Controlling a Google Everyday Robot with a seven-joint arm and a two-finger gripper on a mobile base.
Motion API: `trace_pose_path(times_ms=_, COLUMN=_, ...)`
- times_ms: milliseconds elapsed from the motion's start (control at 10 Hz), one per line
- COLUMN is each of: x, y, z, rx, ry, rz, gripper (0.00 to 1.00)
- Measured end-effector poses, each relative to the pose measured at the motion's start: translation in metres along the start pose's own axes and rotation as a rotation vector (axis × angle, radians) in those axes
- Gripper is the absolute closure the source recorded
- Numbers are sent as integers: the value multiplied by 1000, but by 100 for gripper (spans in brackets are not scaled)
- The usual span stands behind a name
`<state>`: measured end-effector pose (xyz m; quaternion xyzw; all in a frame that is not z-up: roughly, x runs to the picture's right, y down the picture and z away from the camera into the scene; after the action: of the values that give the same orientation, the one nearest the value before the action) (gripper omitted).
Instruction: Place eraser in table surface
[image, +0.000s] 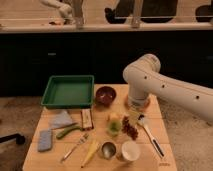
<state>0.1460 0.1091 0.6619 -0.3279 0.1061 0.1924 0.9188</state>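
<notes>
We see the robot's white arm (165, 85) reaching in from the right side and bending down over the far right part of the surface (50, 161). The gripper (135, 107) hangs at its lower end, high above the surface, and partly hides an orange bowl (146, 104) near the far edge. It is spread wide, and we can see nothing between its fingers. The eraser (87, 118) lies flat on the surface, left of the middle, with its long side running from the far edge toward the near edge. It sits just in front of the near right corner of the green tray (50, 91), which takes up the far left corner, and it is well apart from the gripper. A pale blue cloth (61, 120) lies just left of the eraser, and a blue-grey sponge (44, 140) lies nearer the left edge. 1 dark red bowl (105, 94) stands between the tray and the orange bowl. Toward the near edge we make out a banana (91, 151), a metal cup (108, 149) and a white cup (130, 150) side by side. A bunch of dark grapes (130, 128) lies near the middle, below the gripper.
</notes>
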Motion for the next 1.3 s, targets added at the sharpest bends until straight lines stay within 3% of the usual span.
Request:
trace_pose_path(times_ms=300, x=-22, y=7, z=0, rx=-25, ry=-32, rz=-21, gripper=20)
trace_pose_path(times_ms=800, x=-21, y=7, z=-1, rx=-27, ry=-33, rz=-21, gripper=20)
trace_pose_path(times_ms=1000, x=-24, y=7, z=-5, rx=-37, ry=-49, rz=35, gripper=20)
trace_pose_path(times_ms=1300, x=-69, y=18, z=-22, rx=-71, ry=-94, rz=170, gripper=20)
